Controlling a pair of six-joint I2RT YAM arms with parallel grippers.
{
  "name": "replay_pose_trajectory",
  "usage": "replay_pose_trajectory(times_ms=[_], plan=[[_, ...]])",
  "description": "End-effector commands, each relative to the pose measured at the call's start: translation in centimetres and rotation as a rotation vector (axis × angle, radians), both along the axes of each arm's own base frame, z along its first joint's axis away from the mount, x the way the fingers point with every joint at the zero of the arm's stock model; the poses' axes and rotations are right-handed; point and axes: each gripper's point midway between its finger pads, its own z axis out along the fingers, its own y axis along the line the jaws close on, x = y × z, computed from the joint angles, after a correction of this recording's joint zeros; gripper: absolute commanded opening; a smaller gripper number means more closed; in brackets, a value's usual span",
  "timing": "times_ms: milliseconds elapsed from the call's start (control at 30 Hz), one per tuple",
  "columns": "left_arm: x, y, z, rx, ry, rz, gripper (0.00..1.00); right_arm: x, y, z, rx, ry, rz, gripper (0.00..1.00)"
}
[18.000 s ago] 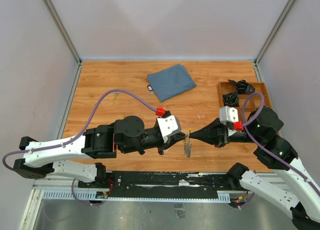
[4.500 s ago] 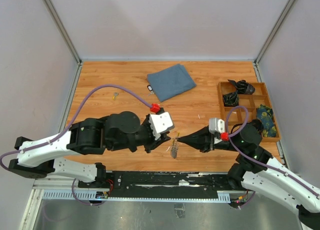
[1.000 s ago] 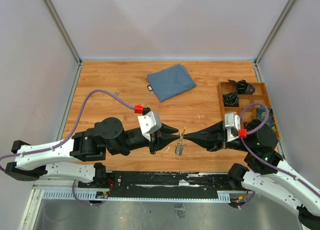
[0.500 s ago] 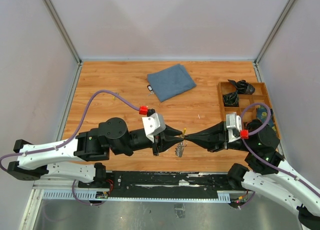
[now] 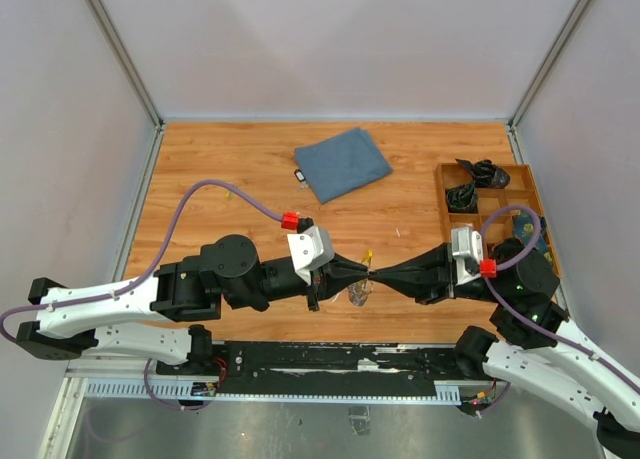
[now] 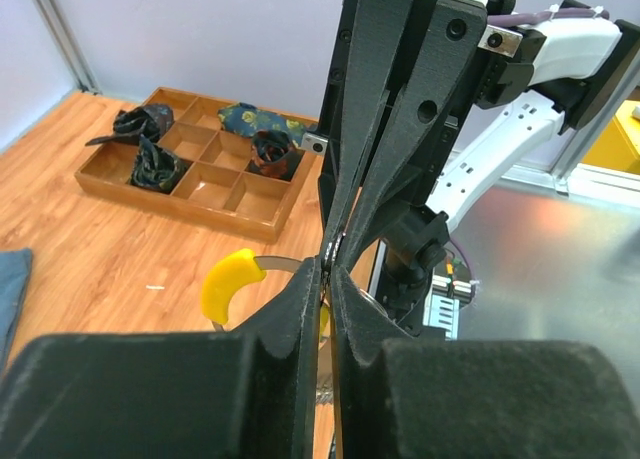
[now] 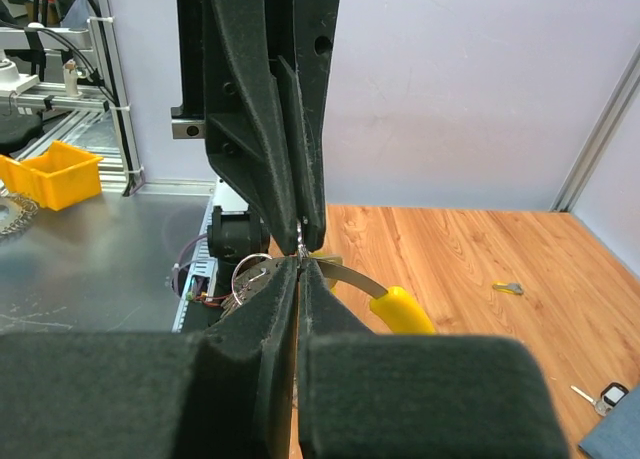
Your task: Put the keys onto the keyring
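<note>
Up front, my right gripper point(image 5: 377, 275) is pinched shut on the keyring point(image 5: 358, 291), with the keys point(image 5: 354, 301) dangling underneath. The left gripper point(image 5: 365, 273) is nearly closed, tip-to-tip against it, and I can't tell if it's gripping. Further back right, the wooden tray point(image 5: 519, 179) has black bundles point(image 5: 480, 170) in its far compartments.

The right pincer point(image 7: 299, 269) filled the 6 o'clock edge, its pads pressed together. From 12 o'clock the left pincer point(image 7: 305, 241) reached down, fingers nearly closed, its tips touching the right's. A yellow key point(image 7: 404, 311) had its grey blade pinched at that meeting point, with its head out at 4 o'clock. The ridged keyring point(image 7: 248, 277) hung just at 9 o'clock of the tips. On the table point(image 7: 450, 239) a small key point(image 7: 508, 288) lay at 3 o'clock. A bin point(image 7: 48, 174) stood at 9 o'clock.
</note>
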Motion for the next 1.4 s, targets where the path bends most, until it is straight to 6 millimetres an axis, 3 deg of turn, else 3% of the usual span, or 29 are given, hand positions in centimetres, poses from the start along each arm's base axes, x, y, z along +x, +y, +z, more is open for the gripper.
replay_pose_trajectory(times_ms=[0,133,300,400,600,833,1133,1367], plan=[[-0.1,-0.2,0.3,-0.007,0.001,0.002,0.04,-1.5,-1.1,3.6,0.096,-0.088,0.026,0.00],[0.0,0.0,0.1,0.009,0.001,0.009,0.01,-1.4,-1.1,3.4,0.086,-0.087,0.015,0.02],[0.1,0.2,-1.0,0.131,-0.007,0.011,0.01,-0.4,-1.3,1.5,-0.028,-0.101,-0.044,0.24],[0.2,0.4,-1.5,0.222,-0.016,0.009,0.01,0.0,-1.2,0.2,-0.104,-0.100,-0.053,0.30],[0.8,0.7,-3.7,0.428,-0.019,0.034,0.00,0.3,-0.2,-2.3,-0.205,-0.069,-0.022,0.33],[0.9,0.4,-5.5,0.554,-0.015,0.031,0.00,0.8,0.4,-3.5,-0.242,-0.063,-0.018,0.35],[1.5,0.8,-6.2,0.653,-0.042,0.044,0.01,1.1,0.5,-6.3,-0.346,-0.046,-0.007,0.35],[1.7,0.7,-6.5,0.684,-0.048,0.050,0.00,1.1,1.1,-6.7,-0.339,-0.039,0.010,0.34]])
